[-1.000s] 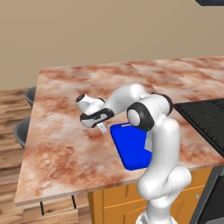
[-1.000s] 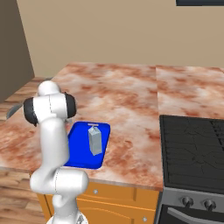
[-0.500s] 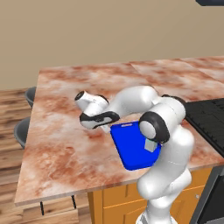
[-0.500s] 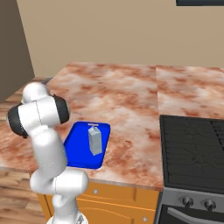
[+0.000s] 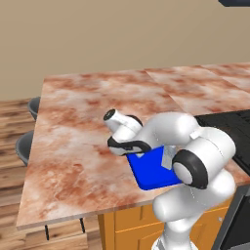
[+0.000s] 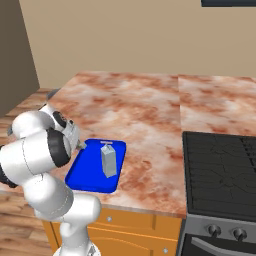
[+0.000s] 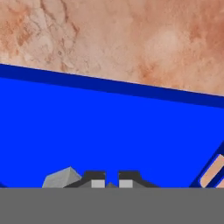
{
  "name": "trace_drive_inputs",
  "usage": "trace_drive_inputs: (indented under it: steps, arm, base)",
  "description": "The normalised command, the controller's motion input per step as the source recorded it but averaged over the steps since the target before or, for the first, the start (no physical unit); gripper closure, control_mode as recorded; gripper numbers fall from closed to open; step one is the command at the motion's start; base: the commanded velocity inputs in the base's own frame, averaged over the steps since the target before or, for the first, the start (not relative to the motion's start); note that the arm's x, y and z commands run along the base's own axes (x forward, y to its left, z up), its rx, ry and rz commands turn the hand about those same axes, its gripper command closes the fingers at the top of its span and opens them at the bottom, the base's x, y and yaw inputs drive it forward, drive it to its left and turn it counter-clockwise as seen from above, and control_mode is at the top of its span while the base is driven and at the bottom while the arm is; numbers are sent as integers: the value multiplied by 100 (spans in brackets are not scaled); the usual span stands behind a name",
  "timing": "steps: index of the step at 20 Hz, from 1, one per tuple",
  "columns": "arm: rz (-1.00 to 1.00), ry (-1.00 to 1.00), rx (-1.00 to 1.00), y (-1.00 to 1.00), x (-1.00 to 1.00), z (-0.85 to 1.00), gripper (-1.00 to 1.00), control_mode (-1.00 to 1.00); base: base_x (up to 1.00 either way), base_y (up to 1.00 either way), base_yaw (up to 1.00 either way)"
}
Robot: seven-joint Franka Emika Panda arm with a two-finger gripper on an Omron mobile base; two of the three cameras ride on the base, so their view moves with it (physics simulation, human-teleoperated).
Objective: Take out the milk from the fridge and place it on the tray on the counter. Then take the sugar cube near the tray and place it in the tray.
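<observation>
Hand view puts the claw (image 7: 107, 181) low over the tray (image 7: 109, 127), fingertips nearly together, top of the milk carton just beside them, sugar cube apparently still held. Milk (image 6: 108, 159) stands upright in the tray on the worktop (image 6: 150, 115). Best to carry the cube further over the tray, lower it and let go.

Glossy white rounded arm links (image 5: 195, 195) are showing dark grey circular joint caps (image 5: 188, 169), a black wrist band (image 5: 128, 146), and small dark finger tips (image 7: 95, 177).

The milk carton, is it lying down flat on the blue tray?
No, the milk stands upright on the tray.
</observation>
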Motion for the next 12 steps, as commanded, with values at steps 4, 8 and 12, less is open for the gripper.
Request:
trace_drive_inputs:
  steps: [4,8,12]
  arm:
    - [1,0,0,-12,0,-7,100,-100]
    - [2,6,1,-16,0,-28,100,-100]
    - [2,11,1,-9,0,-41,100,-100]
  base:
    - [0,0,0]
    - [0,0,0]
    - [0,0,0]
